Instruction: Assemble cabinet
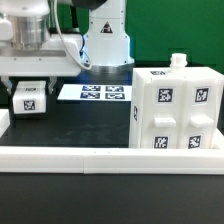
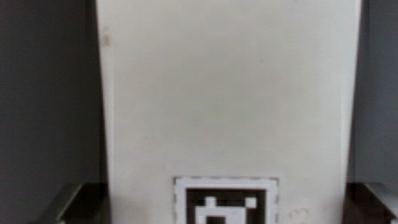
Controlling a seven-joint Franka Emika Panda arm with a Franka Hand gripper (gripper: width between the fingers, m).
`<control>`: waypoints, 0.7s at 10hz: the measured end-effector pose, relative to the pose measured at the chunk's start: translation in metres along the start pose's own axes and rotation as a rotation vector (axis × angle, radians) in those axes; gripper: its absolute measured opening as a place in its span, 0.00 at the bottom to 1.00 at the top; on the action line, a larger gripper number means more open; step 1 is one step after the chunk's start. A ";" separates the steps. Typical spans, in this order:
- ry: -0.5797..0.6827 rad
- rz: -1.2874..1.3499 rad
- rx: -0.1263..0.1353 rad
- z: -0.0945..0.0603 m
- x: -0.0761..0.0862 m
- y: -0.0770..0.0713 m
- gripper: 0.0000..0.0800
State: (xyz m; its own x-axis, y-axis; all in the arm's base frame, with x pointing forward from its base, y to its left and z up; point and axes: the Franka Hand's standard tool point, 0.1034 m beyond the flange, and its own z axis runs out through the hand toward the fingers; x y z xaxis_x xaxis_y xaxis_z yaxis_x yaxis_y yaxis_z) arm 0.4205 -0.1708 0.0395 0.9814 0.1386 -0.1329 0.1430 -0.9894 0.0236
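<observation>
The cabinet body [image 1: 175,108], a big white box with several black-and-white tags and a small knob on top, stands at the exterior view's right. My gripper [image 1: 30,84] is at the exterior view's left, shut on a small white box [image 1: 31,97] with tags on its top and front, held low over the black table. In the wrist view the small box fills the middle, one tag near the gripper [image 2: 222,205]. The dark fingers [image 2: 79,203] lie against its two long edges.
The marker board [image 1: 93,92] lies flat behind the middle of the table, next to the arm's white base [image 1: 107,40]. A long low white rail [image 1: 100,158] runs along the front edge. A white block [image 1: 4,120] sits at the far left.
</observation>
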 end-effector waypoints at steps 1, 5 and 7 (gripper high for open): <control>0.002 -0.007 0.014 -0.016 0.003 -0.006 0.70; 0.048 -0.022 0.029 -0.083 0.032 -0.040 0.70; 0.050 0.057 0.026 -0.107 0.054 -0.068 0.70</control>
State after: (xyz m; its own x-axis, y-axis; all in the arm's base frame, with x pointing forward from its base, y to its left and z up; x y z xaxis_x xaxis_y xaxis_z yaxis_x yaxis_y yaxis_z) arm 0.4772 -0.0917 0.1369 0.9931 0.0830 -0.0827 0.0836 -0.9965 0.0041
